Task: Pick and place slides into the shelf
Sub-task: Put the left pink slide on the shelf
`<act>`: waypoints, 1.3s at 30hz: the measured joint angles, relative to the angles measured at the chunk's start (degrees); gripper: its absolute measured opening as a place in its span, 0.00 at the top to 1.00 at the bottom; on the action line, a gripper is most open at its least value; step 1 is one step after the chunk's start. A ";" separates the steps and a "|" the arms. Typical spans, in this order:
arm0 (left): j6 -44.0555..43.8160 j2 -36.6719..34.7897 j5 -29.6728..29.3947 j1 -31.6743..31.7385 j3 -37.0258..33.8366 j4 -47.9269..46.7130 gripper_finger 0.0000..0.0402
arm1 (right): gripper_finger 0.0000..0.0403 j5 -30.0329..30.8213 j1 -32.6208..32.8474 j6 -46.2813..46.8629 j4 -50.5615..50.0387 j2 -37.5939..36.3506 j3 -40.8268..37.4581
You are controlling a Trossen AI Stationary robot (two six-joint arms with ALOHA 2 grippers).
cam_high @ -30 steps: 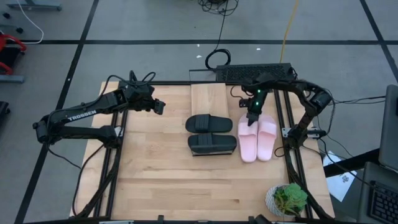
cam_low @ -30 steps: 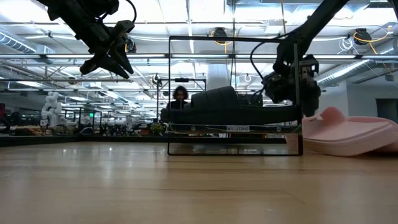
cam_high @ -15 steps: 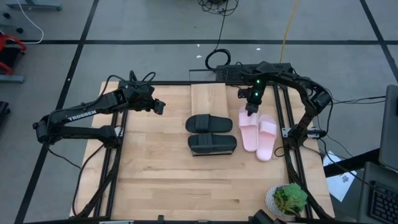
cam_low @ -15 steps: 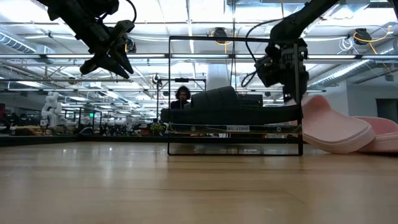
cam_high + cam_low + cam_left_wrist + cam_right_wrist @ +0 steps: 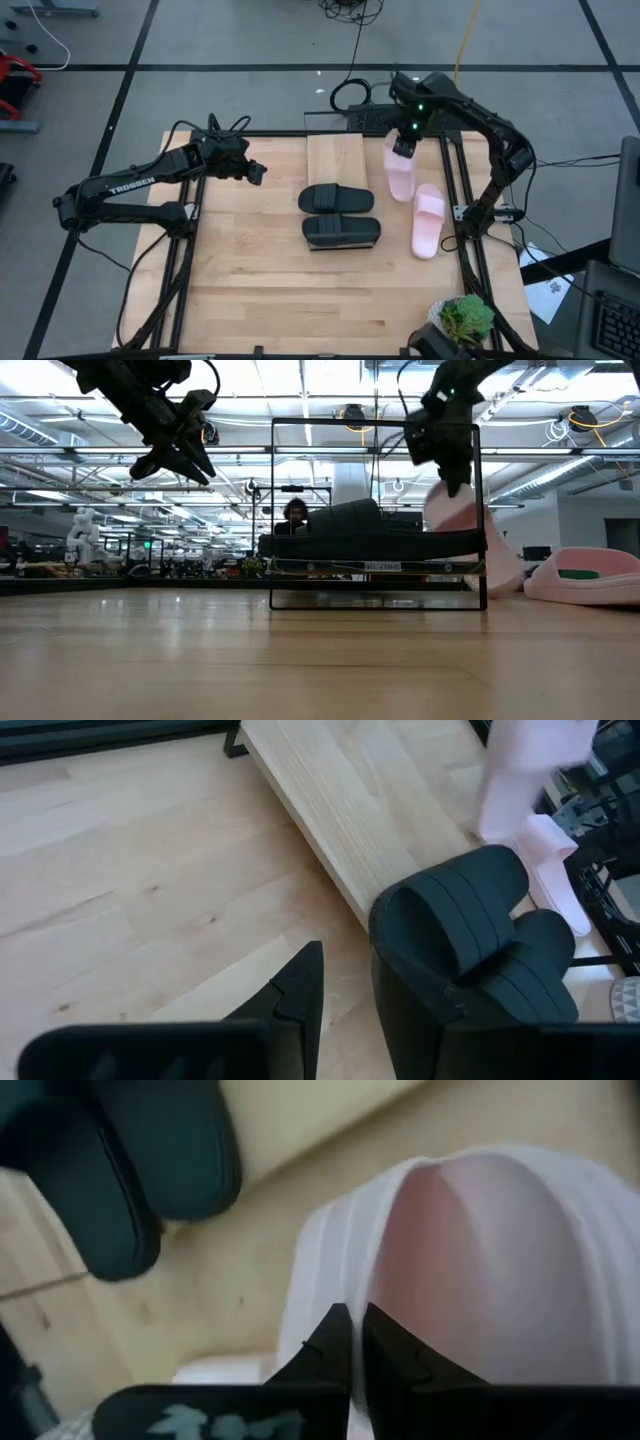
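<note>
Hanging from right fingers (image 5: 404,146): pink slide (image 5: 400,174)

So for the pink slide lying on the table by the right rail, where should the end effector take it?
Probably by the broad strap of the pink slide on the table, coming from above. It seems to arch off the sole, so one finger can slip under. The right end effector is nearest but holds the other pink slide; the left end effector waits far off.
</note>
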 joint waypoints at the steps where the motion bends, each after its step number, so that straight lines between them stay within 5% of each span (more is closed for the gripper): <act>1: 0.01 -0.02 0.03 0.00 0.00 0.00 0.79 | 1.00 0.18 -0.10 0.05 0.03 0.00 1.73; 11: -0.83 0.00 4.71 1.25 0.00 6.45 0.79 | 1.00 -2.06 -0.07 2.54 0.54 0.00 18.41; 20: -2.90 -0.02 13.77 4.91 0.00 19.46 0.79 | 1.00 -20.25 0.28 8.01 10.21 0.00 28.47; 25: -2.94 -0.02 14.17 5.09 0.00 24.84 0.79 | 1.00 -31.70 2.17 14.65 21.78 0.00 28.65; 39: -11.86 -0.02 23.67 4.21 0.00 41.58 0.79 | 1.00 -31.52 10.60 15.01 33.65 0.34 25.19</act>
